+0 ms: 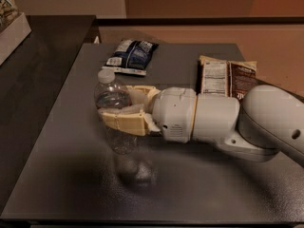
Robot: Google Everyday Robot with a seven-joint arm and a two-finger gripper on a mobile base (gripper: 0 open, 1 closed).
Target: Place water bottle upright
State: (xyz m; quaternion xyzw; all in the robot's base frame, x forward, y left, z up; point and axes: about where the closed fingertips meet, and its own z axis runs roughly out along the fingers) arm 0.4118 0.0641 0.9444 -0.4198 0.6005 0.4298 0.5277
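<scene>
Dim warm light, soft shadow beneath the claw (pixel 115 104) gripping the water bottle (pixel 112 95), dull sheen on table (pixel 213 189)
</scene>
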